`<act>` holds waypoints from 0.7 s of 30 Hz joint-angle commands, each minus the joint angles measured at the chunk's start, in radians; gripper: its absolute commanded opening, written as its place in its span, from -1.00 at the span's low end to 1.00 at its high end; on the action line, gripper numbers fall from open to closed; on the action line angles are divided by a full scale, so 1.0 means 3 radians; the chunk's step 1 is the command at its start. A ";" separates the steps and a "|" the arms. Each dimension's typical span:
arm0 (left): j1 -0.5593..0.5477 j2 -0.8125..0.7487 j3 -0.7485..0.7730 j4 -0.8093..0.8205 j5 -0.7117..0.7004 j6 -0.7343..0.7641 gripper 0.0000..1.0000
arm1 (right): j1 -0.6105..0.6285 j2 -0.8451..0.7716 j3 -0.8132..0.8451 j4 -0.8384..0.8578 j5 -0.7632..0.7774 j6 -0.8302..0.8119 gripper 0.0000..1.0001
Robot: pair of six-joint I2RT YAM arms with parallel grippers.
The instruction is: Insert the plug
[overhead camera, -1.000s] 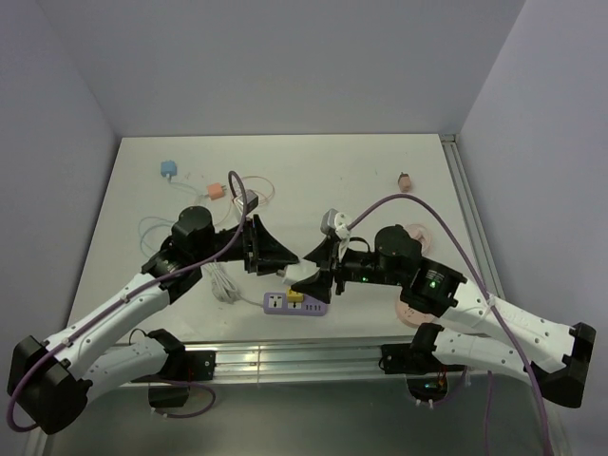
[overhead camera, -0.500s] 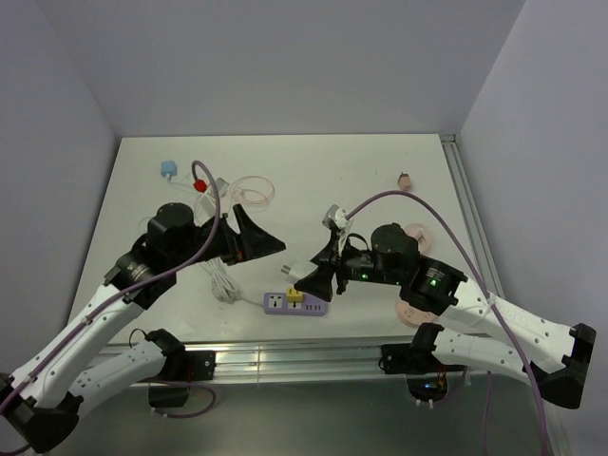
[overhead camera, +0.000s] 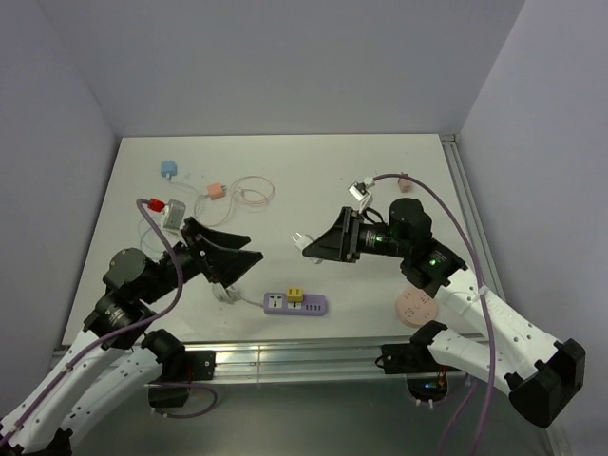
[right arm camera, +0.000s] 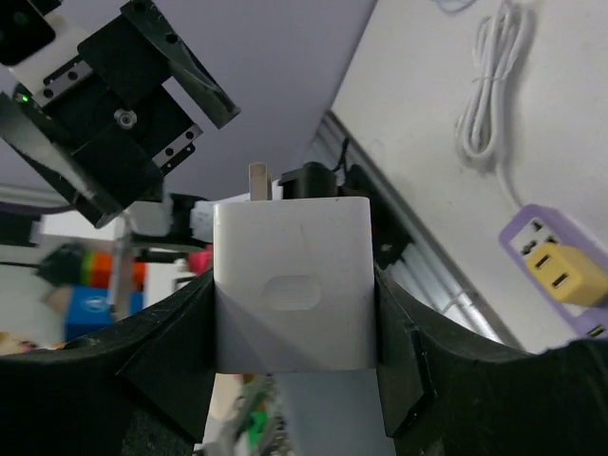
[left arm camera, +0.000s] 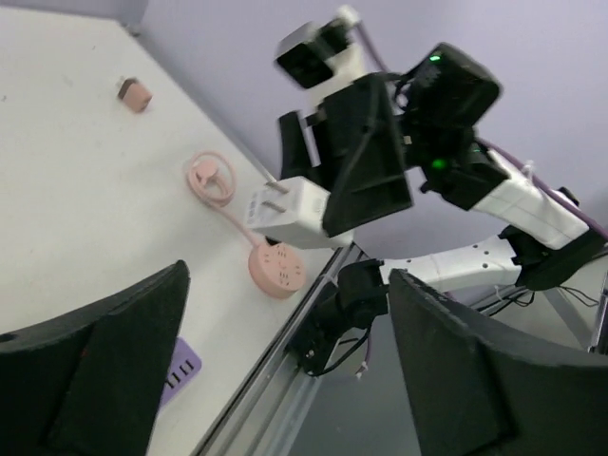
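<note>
Overhead, right gripper clenched on white plug, aloft mid-table; prongs plain in both wrist views. Left gripper released, empty, at plug's 9 o'clock. Purple power strip, yellow adapter seated, at plug's 6 o'clock.

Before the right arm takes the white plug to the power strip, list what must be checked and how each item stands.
1. Grip: white plug clamped in the right gripper: ok.
2. Exposure: prongs stick out clear of the fingers: ok.
3. Aim: prongs facing the power strip: not ok; they point sideways, not down.
4. Target: free socket beside the yellow plug: ok.
5. Clearance: left gripper open, empty, off the strip: ok.
6. Fit: prongs match that socket: cannot tell.
</note>
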 commanded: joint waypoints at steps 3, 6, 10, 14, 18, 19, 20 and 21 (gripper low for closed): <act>-0.0012 0.0371 0.0118 0.0572 0.0299 -0.0288 0.97 | -0.0138 -0.0061 -0.0067 0.0972 -0.0779 0.0938 -1.00; -0.0012 0.0571 0.0175 0.0750 0.0580 -0.0528 0.99 | -0.0143 -0.0072 -0.0077 0.1151 -0.0851 0.1056 -1.00; -0.0017 0.0735 0.0165 0.0858 0.0627 -0.0565 0.99 | -0.0138 -0.0062 -0.0077 0.1249 -0.0892 0.1097 -1.00; -0.0012 0.0858 0.0221 0.0945 0.0810 -0.0697 0.99 | -0.0132 -0.0036 -0.0077 0.1274 -0.0968 0.1081 -1.00; -0.0012 0.1006 0.0216 0.1098 0.0953 -0.0917 0.99 | -0.0122 -0.0010 -0.0092 0.1285 -0.0989 0.1025 -1.00; -0.0017 0.1027 0.0175 0.1230 0.0999 -0.1034 0.99 | -0.0112 -0.0005 -0.0092 0.1285 -0.0984 0.1005 -1.00; -0.0012 0.1047 0.0150 0.1318 0.1030 -0.1091 0.99 | -0.0112 0.0000 -0.0098 0.1280 -0.0979 0.0984 -1.00; -0.0012 0.1073 0.0109 0.1389 0.1076 -0.1152 0.99 | -0.0107 0.0010 -0.0103 0.1295 -0.0974 0.0984 -1.00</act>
